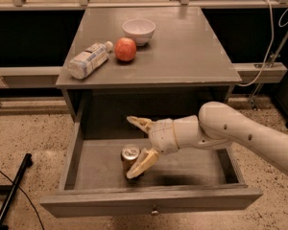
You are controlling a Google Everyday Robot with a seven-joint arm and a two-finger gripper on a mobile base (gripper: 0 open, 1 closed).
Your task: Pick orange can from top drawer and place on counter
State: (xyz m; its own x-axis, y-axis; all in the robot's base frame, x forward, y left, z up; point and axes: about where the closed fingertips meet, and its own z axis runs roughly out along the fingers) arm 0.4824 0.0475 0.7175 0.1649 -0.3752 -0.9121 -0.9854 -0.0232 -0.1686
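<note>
The orange can [130,156] stands upright in the open top drawer [149,202], left of centre, its silver top showing. My gripper [136,146] reaches in from the right, open, with one finger [142,162] against the can's front right side and the other finger [140,123] behind and above the can. The can sits between the fingers, on the drawer floor. The counter [182,51] is the grey top above the drawer.
On the counter lie a clear plastic bottle [87,60] at the left, a red apple [126,49] and a white bowl [138,30] behind it. My white arm [240,138] spans the drawer's right half. A black pole [12,195] lies on the floor at left.
</note>
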